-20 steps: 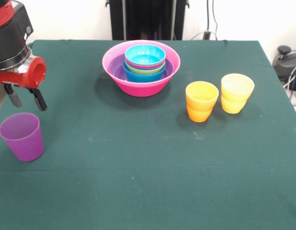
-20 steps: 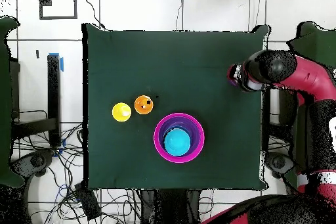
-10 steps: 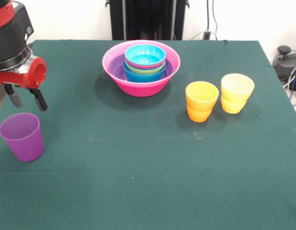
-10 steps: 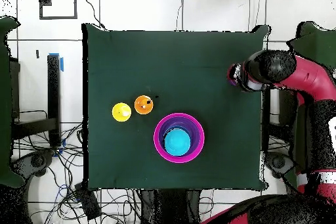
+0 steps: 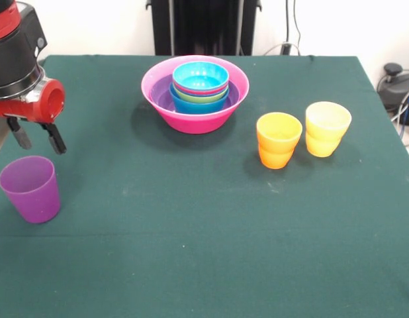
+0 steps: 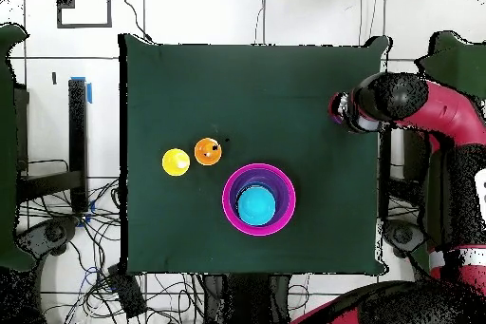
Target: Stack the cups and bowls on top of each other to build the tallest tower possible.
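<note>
The purple cup [image 5: 31, 189] stands upright at the table's left edge in the front view. My gripper [image 5: 38, 138] hangs open just above and behind its rim, holding nothing. In the overhead view the arm covers most of the purple cup [image 6: 336, 108] at the right edge. The tower [image 5: 196, 93] is a nest of bowls in the big hot-pink bowl [image 5: 155, 83], with a cyan bowl [image 5: 200, 75] on top. The orange cup [image 5: 278, 140] and yellow cup [image 5: 327, 128] stand side by side on the right. From above I see the tower [image 6: 258, 199], orange cup [image 6: 208, 152] and yellow cup [image 6: 176, 162].
The green cloth table [image 5: 191, 218] ends close to the purple cup on the left. Cables and a black device [image 5: 398, 83] lie off the right side. A dark stand [image 5: 204, 26] is behind the far edge.
</note>
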`<move>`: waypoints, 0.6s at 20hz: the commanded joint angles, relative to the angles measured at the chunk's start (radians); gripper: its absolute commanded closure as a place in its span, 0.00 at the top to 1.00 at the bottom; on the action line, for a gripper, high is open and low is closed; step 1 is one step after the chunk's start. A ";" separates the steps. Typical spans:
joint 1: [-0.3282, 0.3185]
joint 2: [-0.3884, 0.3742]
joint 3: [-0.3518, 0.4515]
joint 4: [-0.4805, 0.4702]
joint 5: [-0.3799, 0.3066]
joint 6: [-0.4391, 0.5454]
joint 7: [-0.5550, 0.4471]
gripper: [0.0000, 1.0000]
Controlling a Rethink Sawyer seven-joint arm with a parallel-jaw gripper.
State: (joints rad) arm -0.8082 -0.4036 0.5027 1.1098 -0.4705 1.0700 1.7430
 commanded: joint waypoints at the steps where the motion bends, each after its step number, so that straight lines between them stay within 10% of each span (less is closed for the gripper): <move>1: 0.016 0.037 0.036 0.065 -0.075 -0.078 -0.264 1.00; 12: 0.009 0.063 0.035 0.073 -0.079 -0.127 -0.258 1.00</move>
State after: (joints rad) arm -0.8082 -0.3969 0.5037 1.1099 -0.4769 1.0104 1.7430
